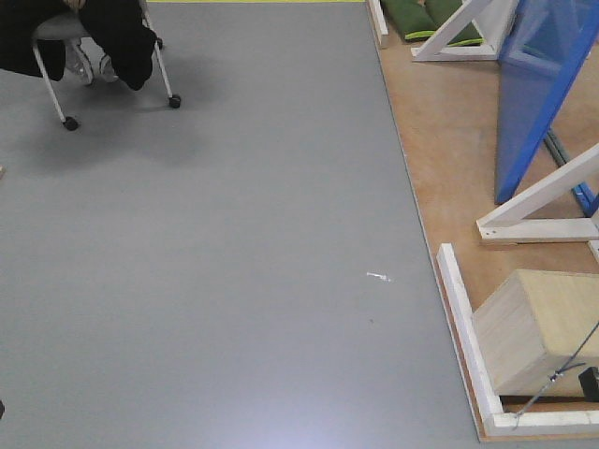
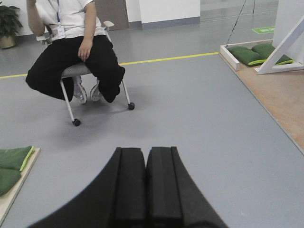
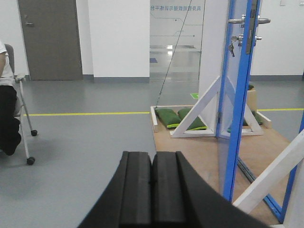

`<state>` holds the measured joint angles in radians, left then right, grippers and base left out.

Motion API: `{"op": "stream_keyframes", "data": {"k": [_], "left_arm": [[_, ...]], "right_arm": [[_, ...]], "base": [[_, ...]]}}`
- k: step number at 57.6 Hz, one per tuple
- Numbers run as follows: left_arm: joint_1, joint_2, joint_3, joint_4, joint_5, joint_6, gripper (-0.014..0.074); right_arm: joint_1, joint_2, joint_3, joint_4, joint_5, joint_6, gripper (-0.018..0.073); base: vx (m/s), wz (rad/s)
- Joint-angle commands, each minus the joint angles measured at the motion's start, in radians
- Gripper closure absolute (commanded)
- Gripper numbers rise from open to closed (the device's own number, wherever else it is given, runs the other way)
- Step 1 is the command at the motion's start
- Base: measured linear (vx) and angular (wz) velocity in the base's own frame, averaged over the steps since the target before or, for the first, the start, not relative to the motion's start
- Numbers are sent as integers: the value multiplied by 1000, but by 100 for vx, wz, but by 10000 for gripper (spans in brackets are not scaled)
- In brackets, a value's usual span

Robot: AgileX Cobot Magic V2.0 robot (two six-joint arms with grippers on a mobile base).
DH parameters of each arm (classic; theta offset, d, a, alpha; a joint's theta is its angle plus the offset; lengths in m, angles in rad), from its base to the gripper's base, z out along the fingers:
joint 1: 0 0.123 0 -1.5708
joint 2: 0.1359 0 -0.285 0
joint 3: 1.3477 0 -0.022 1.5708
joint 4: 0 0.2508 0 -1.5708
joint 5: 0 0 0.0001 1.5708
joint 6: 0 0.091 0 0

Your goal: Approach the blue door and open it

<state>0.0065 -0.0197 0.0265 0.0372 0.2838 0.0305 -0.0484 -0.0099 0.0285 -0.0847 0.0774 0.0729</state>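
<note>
The blue door (image 1: 538, 84) stands at the upper right of the front view, on a wooden platform (image 1: 449, 159) and held up by white braces (image 1: 538, 201). In the right wrist view the blue door (image 3: 237, 118) shows almost edge-on to the right. Its steel lever handle (image 3: 236, 20) sits near the top, with keys (image 3: 231, 47) hanging below it. My right gripper (image 3: 152, 156) is shut on nothing, low and well left of the door and far from it. My left gripper (image 2: 146, 152) is also shut and empty, over bare grey floor; the door is out of that view.
A person sits on a wheeled chair (image 2: 76, 57) ahead to the left, also in the front view (image 1: 94, 37). Green sandbags (image 3: 183, 118) weigh down the braces. A wooden box (image 1: 538, 327) lies on the platform's near corner. More green bags (image 2: 12, 164) lie at the left.
</note>
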Motion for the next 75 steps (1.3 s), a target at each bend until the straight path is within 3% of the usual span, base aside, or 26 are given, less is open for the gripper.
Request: {"op": "stream_keyframes", "data": {"k": [1,36,55,75], "left_arm": [[-2,-9,4,-8,-86,-3,526],[-2,-9,4,-8,-86,-3,526],[-2,-9,4,-8,-86,-3,526],[-2,-9,4,-8,-86,-3,526]], "right_arm": [[-5,-20,20,-11,-84,-7,557],[-5,-19,20,-11,-84,-7,557],[65,-18,20,-11,-84,-7,557],[65,-18,20,-11,-84,-7,557]], "base": [[50,-9],[50,-7],[50,-6],[49,-2]]}}
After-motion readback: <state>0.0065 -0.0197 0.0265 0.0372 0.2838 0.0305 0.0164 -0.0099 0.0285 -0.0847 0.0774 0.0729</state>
